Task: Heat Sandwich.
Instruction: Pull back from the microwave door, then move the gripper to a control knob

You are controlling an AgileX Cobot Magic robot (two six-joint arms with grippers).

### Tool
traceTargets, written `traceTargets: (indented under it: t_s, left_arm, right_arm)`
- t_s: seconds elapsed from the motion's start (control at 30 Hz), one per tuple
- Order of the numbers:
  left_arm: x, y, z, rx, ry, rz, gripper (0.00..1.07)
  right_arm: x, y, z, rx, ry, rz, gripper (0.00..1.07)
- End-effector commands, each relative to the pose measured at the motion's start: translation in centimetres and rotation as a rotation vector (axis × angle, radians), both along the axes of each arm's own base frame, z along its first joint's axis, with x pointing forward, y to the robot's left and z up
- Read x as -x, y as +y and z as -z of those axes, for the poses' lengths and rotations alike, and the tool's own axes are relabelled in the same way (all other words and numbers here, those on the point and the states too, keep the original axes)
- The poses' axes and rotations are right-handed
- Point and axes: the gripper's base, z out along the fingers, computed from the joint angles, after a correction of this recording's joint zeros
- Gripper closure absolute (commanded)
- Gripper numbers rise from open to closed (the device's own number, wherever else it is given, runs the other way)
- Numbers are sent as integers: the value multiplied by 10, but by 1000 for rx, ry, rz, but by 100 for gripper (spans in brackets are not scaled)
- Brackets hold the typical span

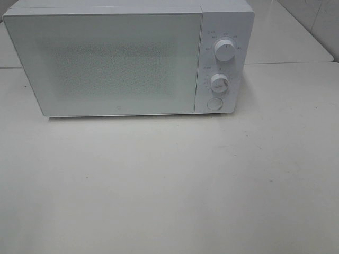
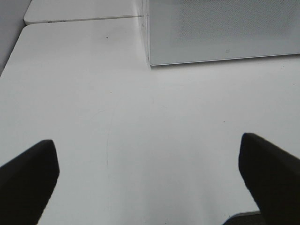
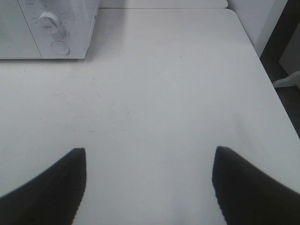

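The microwave point(image 1: 106, 63) door hides its inside; its dial markings point(image 1: 214, 37) are unreadably small.

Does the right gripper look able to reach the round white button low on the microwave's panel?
Probably yes: the right gripper stands open, and only flat white table shows between it and the round white button on the boxy white microwave.
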Motion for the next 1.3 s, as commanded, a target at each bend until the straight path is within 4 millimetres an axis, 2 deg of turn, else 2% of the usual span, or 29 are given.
traceTargets:
  t_s: [0.03, 0.87, 1.0, 1.3]
  left_arm:
    - [3, -1, 1, 12, -27, 2, 7]
    - [3, -1, 1, 11, -27, 1, 7]
    - [3, -1, 1, 11, -27, 1, 7]
    - [3, -1, 1, 11, -27, 1, 7]
  right_arm:
    - [2, 0, 0, -1, -28, 3, 35]
    - [2, 3, -5, -26, -48, -21, 35]
    - [-5, 4, -11, -34, -26, -27, 35]
    - [-45, 6, -16, -38, 50, -32, 35]
